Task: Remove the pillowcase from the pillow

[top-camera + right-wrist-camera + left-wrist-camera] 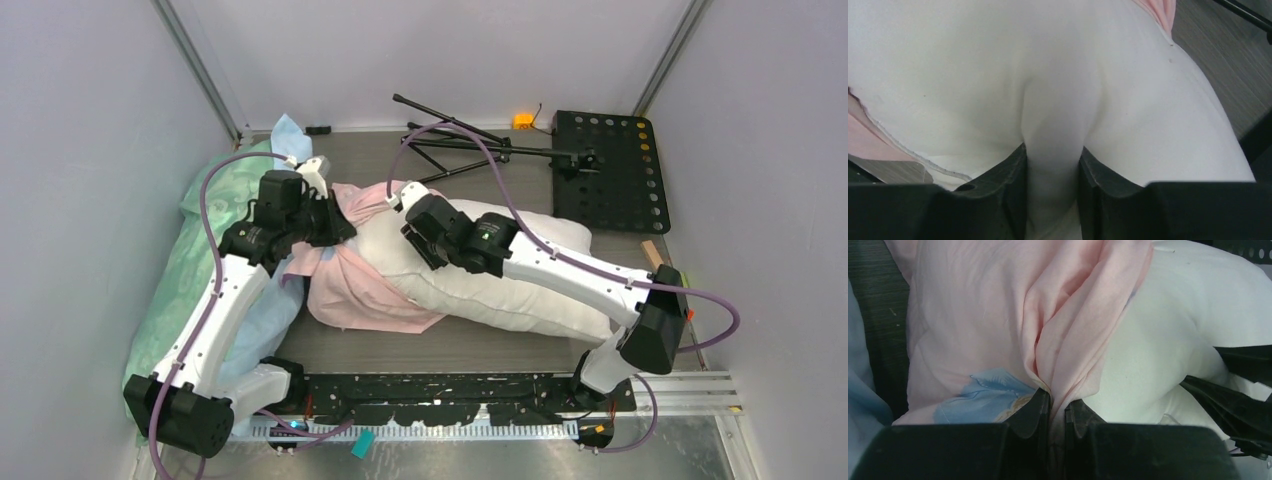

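**Left gripper** (1057, 400): jaws almost together, clamped on a gathered fold of the pillowcase (988, 315). In the left wrist view the pink cloth fans upward from the fingertips.

**Right gripper** (1053, 155): jaws partly apart, with a ridge of the pillow (998, 65) squeezed between them. White fabric presses against both inner faces (a grip, as far as the wrist view shows).

**Position of items, overhead view:**
- The pillow lies across the middle of the table (450, 350), running from centre toward the right.
- The pillowcase is bunched over the pillow's left end only; the rest of the pillow is bare white.
- The left gripper sits at the far-left part of the bunched pink cloth.
- The right gripper bears down on the bare pillow just right of the cloth's edge.
- The two grippers are near each other, with bare pillow between them.

**Surroundings:**
- Green bedding (185, 260) lies along the left edge.
- Light blue bedding (278, 305) lies between the green bedding and the pillowcase, beside the left arm.
- A black tripod (470, 145) and a black perforated board (610, 170) are on the far side, well apart from both grippers.
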Controlling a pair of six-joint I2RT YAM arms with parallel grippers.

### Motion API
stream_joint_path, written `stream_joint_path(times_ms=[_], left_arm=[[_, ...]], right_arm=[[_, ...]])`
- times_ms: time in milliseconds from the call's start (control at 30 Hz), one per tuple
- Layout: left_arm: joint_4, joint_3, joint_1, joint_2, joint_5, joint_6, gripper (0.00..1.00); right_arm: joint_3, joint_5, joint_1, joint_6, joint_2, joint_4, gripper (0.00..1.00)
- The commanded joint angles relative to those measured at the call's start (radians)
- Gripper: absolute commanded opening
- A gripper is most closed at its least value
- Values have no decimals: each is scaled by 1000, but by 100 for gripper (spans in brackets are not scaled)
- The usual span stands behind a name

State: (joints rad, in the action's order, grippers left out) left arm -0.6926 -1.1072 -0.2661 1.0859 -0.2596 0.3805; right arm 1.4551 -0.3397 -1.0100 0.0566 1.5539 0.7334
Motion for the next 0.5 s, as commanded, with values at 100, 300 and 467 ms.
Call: stream_joint_path(times_ms=[100, 300, 467], left_arm=[[21, -9, 2, -32, 39, -34, 0], [-14, -8, 4, -29, 143, -62, 0], [-33, -4, 15, -26, 204, -83, 0]], right_arm=[[-112, -176, 50, 111, -122, -75, 1], [-206, -217, 264, 281, -374, -89, 0], [-273, -301, 452, 303, -566, -84, 0]])
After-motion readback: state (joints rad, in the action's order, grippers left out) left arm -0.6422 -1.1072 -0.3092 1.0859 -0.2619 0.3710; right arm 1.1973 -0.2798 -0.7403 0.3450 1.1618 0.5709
